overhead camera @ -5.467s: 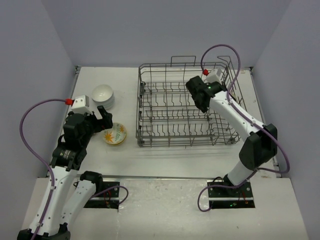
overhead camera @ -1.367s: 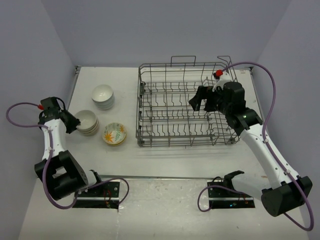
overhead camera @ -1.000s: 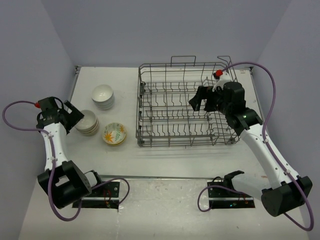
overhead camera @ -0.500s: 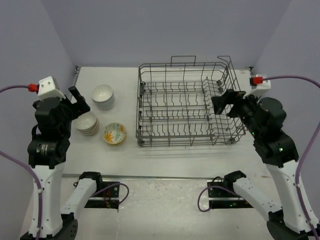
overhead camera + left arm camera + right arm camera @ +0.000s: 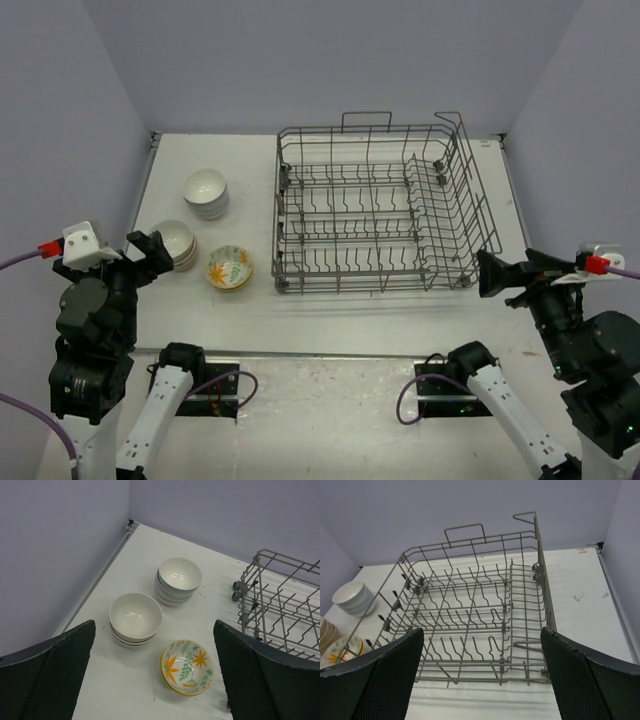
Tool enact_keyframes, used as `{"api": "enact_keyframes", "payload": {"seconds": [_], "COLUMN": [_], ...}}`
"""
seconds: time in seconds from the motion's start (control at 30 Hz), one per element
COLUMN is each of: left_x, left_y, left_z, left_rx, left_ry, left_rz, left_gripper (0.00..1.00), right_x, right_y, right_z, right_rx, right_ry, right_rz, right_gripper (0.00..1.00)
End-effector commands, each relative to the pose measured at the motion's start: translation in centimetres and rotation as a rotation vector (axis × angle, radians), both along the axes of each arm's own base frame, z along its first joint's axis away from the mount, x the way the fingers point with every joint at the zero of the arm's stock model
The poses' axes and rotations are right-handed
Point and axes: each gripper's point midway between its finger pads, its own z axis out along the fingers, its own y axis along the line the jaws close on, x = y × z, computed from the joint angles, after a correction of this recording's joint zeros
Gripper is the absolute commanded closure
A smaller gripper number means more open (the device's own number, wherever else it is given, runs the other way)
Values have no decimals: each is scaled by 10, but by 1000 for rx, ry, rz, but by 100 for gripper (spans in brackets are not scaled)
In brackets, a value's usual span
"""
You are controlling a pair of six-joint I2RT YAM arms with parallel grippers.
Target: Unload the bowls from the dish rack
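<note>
The dish rack (image 5: pixel 372 286), a dark grey wire basket, stands mid-table with no bowls showing between its tines; the wrist views also show the rack (image 5: pixel 251 586) (image 5: pixel 542 582). Left of it sit three stacks of bowls: white ones (image 5: pixel 205 190) (image 5: pixel 179 577) (image 5: pixel 353 596), beige ones (image 5: pixel 177 242) (image 5: pixel 135 616), and floral ones (image 5: pixel 230 267) (image 5: pixel 188 666). My left gripper (image 5: pixel 150 255) (image 5: pixel 154 625) hangs open and empty, high above the near-left table, looking down on the bowls. My right gripper (image 5: pixel 508 272) (image 5: pixel 482 630) is open and empty, near the rack's front right corner.
Lilac walls enclose the table on the left, back and right. A metal strip (image 5: pixel 95 582) runs along the left table edge. Bare white tabletop (image 5: pixel 380 315) lies between the rack and the arm bases.
Both arms have pulled back toward the near edge and risen. The right gripper left the rack's right side; the left gripper drew away from the beige stack. The left stayed open; the right opened.
</note>
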Motion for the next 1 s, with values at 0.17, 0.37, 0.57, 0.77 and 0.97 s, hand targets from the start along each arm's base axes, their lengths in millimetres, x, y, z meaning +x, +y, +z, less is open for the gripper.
{"api": "enact_keyframes", "payload": {"seconds": [0.17,0.37,0.57,0.77,0.97], "left_x": [-10,-10,-4,0,5], "left_y": [-1,0,0,-1,-3], "left_z": [-17,-26,-29,-31,-34], "left_rx": [8,8,2,-3,-7], "left_ry": [-63,-62,-48,-30,-14], "left_rz": [-22,-13,-9,-6,-13], "left_gripper": [0,0,0,0,0], "right_x": [-10,-4,6,14,16], "right_y": [-5,-4,0,0,0], "right_z": [-29,-27,-33,-37,-37], "right_rx": [-31,-41,-39,-30,-18], "right_ry": [31,19,20,27,22], "right_rz": [1,-4,-7,-24,-31], "right_gripper": [1,1,1,1,1]}}
